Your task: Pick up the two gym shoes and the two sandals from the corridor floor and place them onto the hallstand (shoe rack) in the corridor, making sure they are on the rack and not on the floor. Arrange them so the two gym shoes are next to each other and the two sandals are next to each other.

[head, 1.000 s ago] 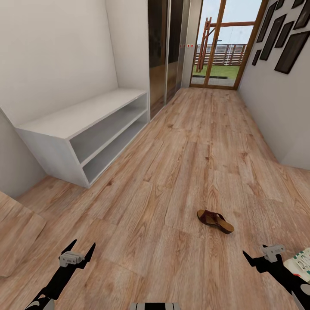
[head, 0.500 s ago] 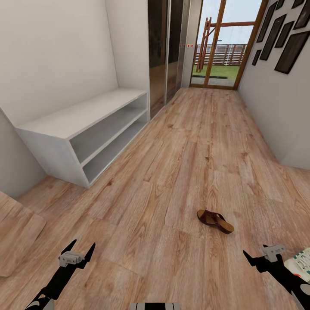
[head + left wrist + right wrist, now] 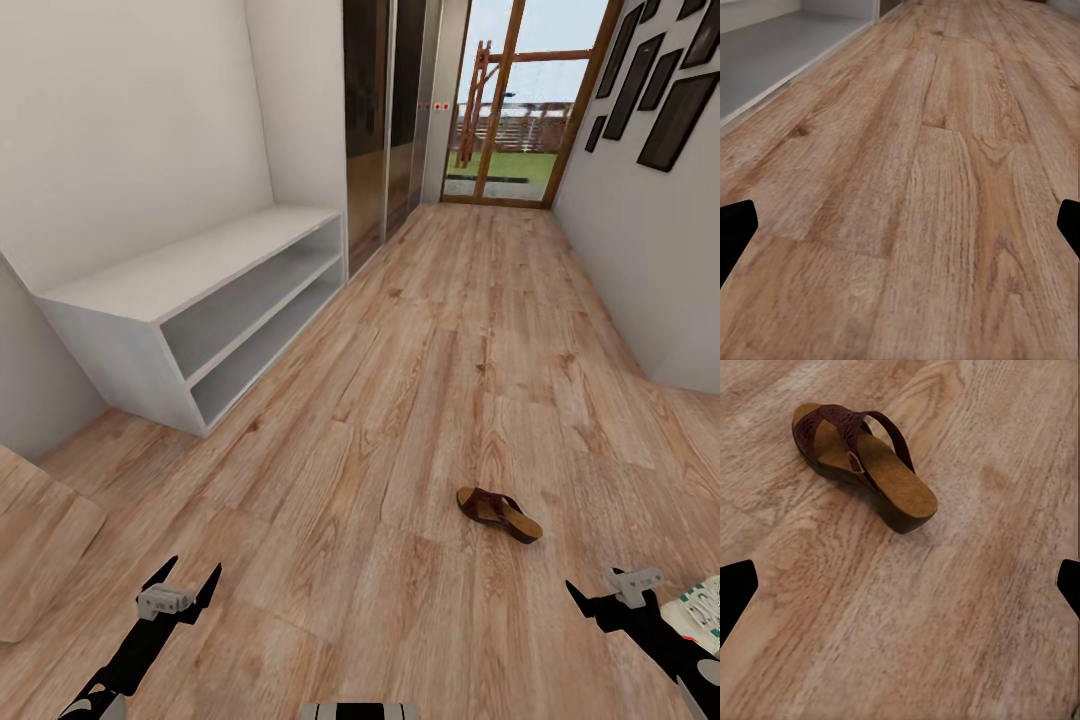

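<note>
A: Sandals first: how many can you count?

B: One sandal [image 3: 499,513], dark brown with a tan footbed, lying flat on the corridor floor [image 3: 400,400] in the lower right of the head view. The right wrist view has it too [image 3: 862,465], upright on its sole with the perforated strap across the front.

A: And gym shoes?

B: One, and only a sliver: a white gym shoe [image 3: 703,608] with green markings at the right edge of the head view, low down, partly behind the right arm. It sits on the floor, near the sandal but apart from it.

A: The hallstand?

B: One hallstand [image 3: 190,300], light grey, at the left middle of the frame against the white wall [image 3: 130,130]. It has a flat top and two long open shelves, with no shoes on it.

A: The tools?

B: Two. The left tool [image 3: 180,585] hangs at the lower left with its fingers spread apart, gripping nothing. The right tool [image 3: 612,590] at the lower right is likewise spread wide and grips nothing, with the sandal ahead of it and not touching.

A: The room?

B: Light brown wood-grain planks run up the frame to a glass door [image 3: 520,100] with a wooden frame, and grass shows outside. Dark picture frames [image 3: 675,90] hang on the right wall, and tall dark panels [image 3: 385,110] stand past the hallstand.
</note>
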Tool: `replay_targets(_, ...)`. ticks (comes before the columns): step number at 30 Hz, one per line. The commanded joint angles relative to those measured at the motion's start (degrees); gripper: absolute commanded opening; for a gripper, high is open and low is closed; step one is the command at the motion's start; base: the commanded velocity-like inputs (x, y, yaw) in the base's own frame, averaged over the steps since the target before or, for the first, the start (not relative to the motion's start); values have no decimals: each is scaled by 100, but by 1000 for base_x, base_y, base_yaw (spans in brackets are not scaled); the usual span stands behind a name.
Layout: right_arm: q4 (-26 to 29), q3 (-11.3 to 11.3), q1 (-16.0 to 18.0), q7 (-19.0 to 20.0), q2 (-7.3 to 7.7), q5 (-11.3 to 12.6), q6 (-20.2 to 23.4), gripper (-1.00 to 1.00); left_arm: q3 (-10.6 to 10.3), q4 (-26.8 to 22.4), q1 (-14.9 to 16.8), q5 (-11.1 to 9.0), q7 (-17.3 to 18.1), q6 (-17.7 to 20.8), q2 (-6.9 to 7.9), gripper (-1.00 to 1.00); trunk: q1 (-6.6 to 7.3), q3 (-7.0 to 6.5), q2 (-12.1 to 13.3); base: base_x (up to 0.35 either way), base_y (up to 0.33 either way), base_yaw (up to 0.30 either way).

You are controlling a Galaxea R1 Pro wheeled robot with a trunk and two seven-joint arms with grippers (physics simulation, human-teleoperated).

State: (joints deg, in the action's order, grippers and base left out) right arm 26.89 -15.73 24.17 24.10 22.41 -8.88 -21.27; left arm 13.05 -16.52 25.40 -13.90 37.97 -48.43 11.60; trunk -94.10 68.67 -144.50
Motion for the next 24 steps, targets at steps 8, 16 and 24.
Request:
replay_targets(8, 0, 0, 0, 0, -2, 0, 0, 100, 2, 0, 0, 1, 5, 0, 0, 100, 0, 0, 0, 0, -198, 0)
replay_targets(16, 0, 5, 0, 2, -6, 0, 0, 100, 1, 0, 0, 1, 8, 0, 0, 100, 0, 0, 0, 0, -99, 0)
replay_targets(24, -7, 8, 0, 4, -15, 0, 0, 100, 0, 0, 0, 1, 6, 0, 0, 100, 0, 0, 0, 0, -54, 0)
